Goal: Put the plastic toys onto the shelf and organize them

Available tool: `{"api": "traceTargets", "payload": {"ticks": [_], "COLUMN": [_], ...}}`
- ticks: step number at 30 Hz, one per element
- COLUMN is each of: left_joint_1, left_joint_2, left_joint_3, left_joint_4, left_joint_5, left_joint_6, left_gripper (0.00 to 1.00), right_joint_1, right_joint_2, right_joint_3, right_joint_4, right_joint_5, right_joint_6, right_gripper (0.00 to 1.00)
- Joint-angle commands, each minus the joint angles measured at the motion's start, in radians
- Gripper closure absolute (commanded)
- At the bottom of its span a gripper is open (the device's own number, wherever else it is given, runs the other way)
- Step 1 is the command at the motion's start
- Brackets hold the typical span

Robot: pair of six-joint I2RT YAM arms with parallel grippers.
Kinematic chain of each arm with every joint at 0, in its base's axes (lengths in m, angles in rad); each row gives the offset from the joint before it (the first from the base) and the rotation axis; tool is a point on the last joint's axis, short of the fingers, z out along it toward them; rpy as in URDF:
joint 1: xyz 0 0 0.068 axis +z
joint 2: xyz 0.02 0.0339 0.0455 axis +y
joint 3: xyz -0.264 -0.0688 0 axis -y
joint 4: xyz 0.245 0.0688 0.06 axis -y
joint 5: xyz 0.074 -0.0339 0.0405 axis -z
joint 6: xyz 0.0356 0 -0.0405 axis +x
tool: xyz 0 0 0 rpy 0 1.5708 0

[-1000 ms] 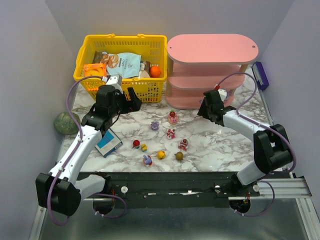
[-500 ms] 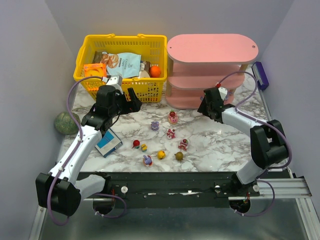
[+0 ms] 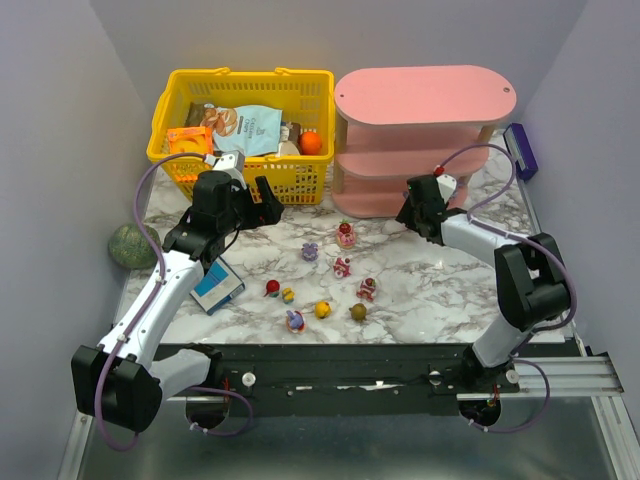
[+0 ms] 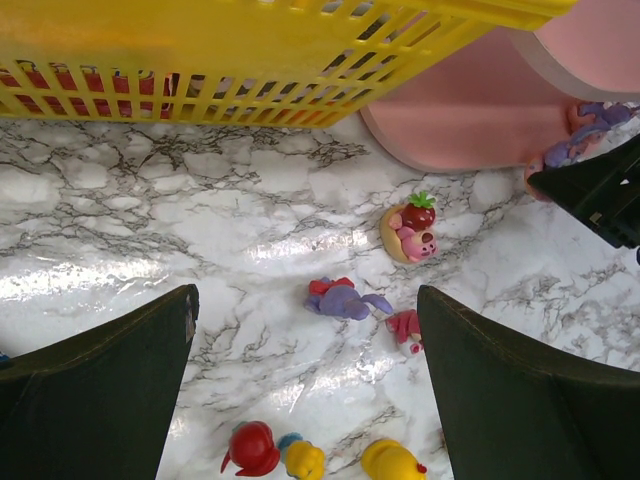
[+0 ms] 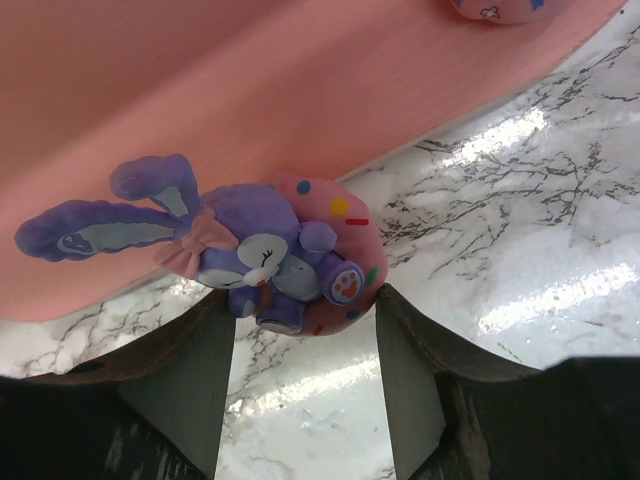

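Nine plastic toys (image 3: 341, 267) lie loose on the marble table (image 3: 440, 290) in the overhead view. They are scattered between the two arms, in front of the yellow basket (image 3: 300, 185) and the pink shelf (image 3: 425, 95). The shelf's top board carries no toy, and little of the lower tiers shows from here. The left hand (image 3: 262, 203) hangs just before the basket's front wall, while the right hand (image 3: 408, 212) reaches in at the foot of the shelf. A blue-and-white box (image 3: 217, 285) lies by the left arm. Its print is too small to read, as is the print on the packets in the basket.

From the left wrist, that hand's fingers stand spread wide with nothing between them. Below them are a strawberry-topped pink toy (image 4: 410, 230) and a small purple toy (image 4: 345, 298), with red and yellow ones at the lower edge. No writing shows.

From the right wrist, the right hand is clamped on a purple bunny toy (image 5: 270, 250) seated on a pink sprinkled ring, its ears against the pink shelf board. Whether it rests on the board yet cannot be told. It bears no lettering.

Judged from this, the task is barely begun. Two toys are at the lowest tier, nine wait on the table, and most of the arranging is to come.
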State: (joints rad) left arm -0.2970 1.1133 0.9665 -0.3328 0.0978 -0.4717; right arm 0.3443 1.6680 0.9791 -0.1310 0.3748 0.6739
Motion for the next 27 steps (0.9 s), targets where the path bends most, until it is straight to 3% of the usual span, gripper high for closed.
{"api": "traceTargets", "payload": {"ticks": [1, 8, 21, 27], "left_joint_1": [-0.004, -0.004, -0.004, -0.004], "left_joint_2": [0.006, 0.013, 0.016, 0.008], "left_joint_3": [0.005, 0.005, 0.009, 0.001], "left_joint_4": [-0.011, -0.014, -0.026, -0.029], "left_joint_5": [0.016, 0.016, 0.014, 0.013], "left_joint_6": [0.015, 0.018, 0.024, 0.024], "left_gripper": [0.01, 0.01, 0.01, 0.01], "right_joint_1": [-0.014, -0.014, -0.014, -0.014], "right_joint_2": [0.036, 0.026, 0.036, 0.042], "right_joint_3": [-0.002, -0.054, -0.091, -0.117], "right_joint_4": [0.109, 0.257, 0.361, 0.384], "right_joint_5": [0.035, 0.038, 0.044, 0.039], "right_joint_6": [0.006, 0.000, 0.039, 0.079], "right_gripper": [0.76, 0.75, 0.67, 0.55]}}
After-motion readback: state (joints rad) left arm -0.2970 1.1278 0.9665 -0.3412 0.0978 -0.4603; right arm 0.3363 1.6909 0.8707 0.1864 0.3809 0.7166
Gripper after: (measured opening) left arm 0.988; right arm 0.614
